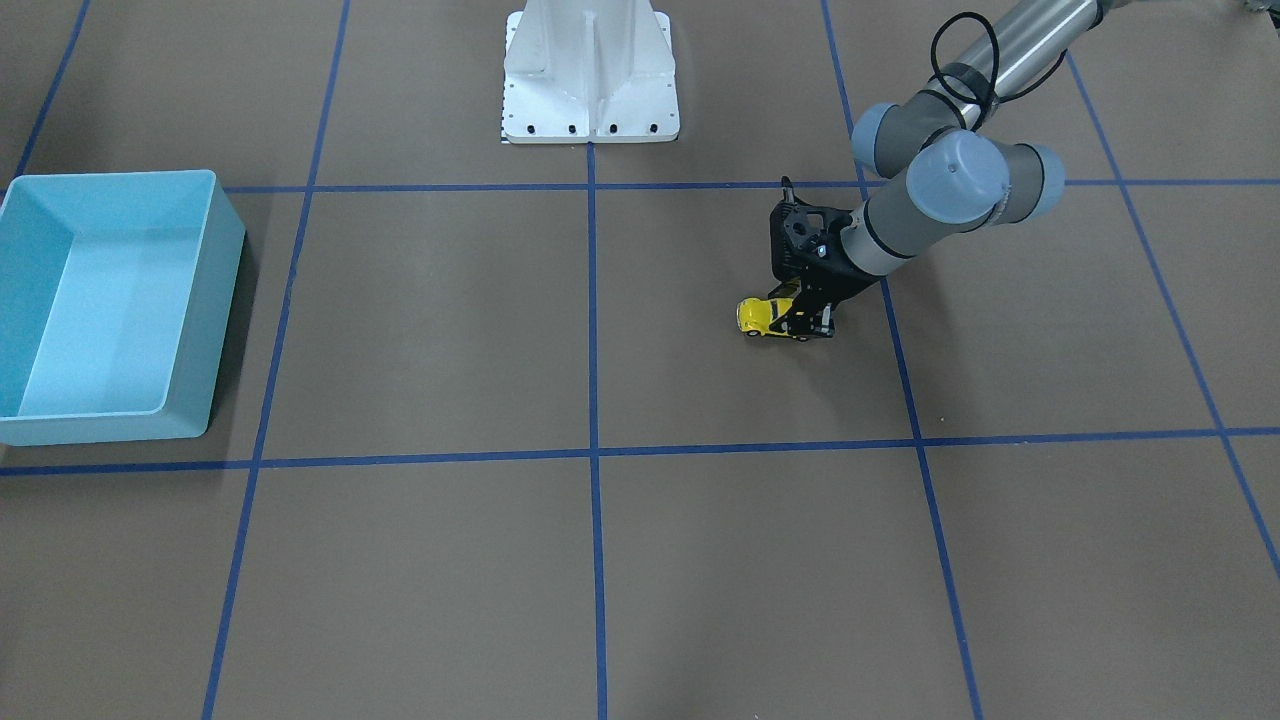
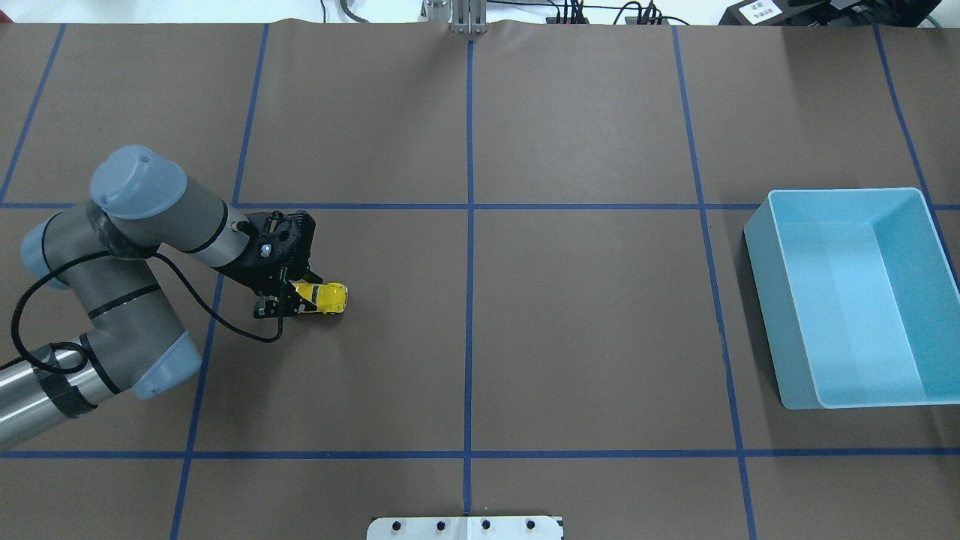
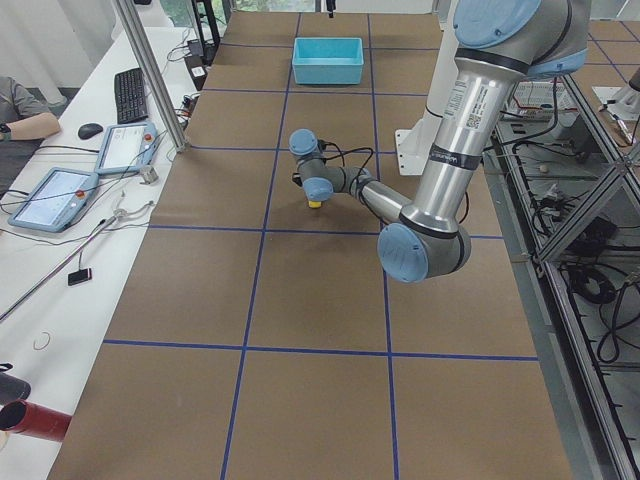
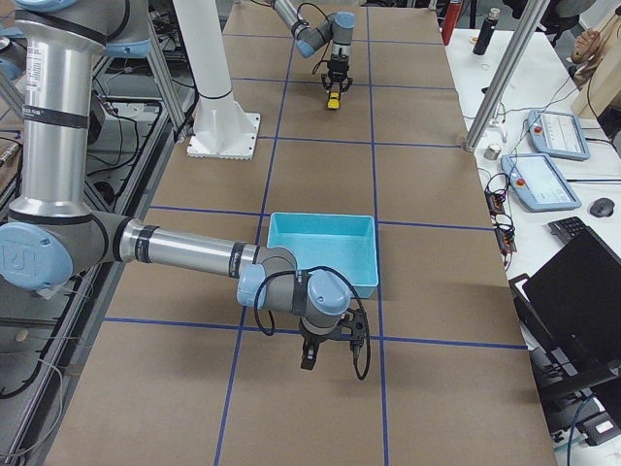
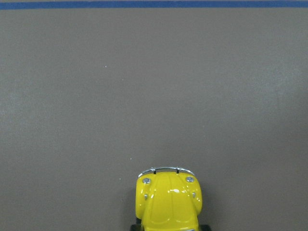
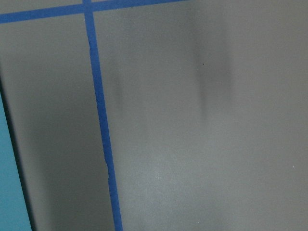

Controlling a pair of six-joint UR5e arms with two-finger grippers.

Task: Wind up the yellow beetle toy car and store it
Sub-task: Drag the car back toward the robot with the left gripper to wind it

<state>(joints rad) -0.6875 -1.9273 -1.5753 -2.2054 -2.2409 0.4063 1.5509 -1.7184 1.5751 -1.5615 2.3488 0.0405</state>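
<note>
The yellow beetle toy car stands on the brown table at the left, its wheels on the surface. My left gripper is down at its rear, and the fingers look closed on the car's back half. The front-facing view shows the same car and gripper. In the left wrist view only the car's hood shows, at the bottom edge. The light blue bin stands empty far to the right. My right gripper hangs low near the bin's corner; it is open.
Blue tape lines divide the brown table into squares. The white robot base stands at the table's edge. The right wrist view shows bare table, a tape line and a sliver of the bin.
</note>
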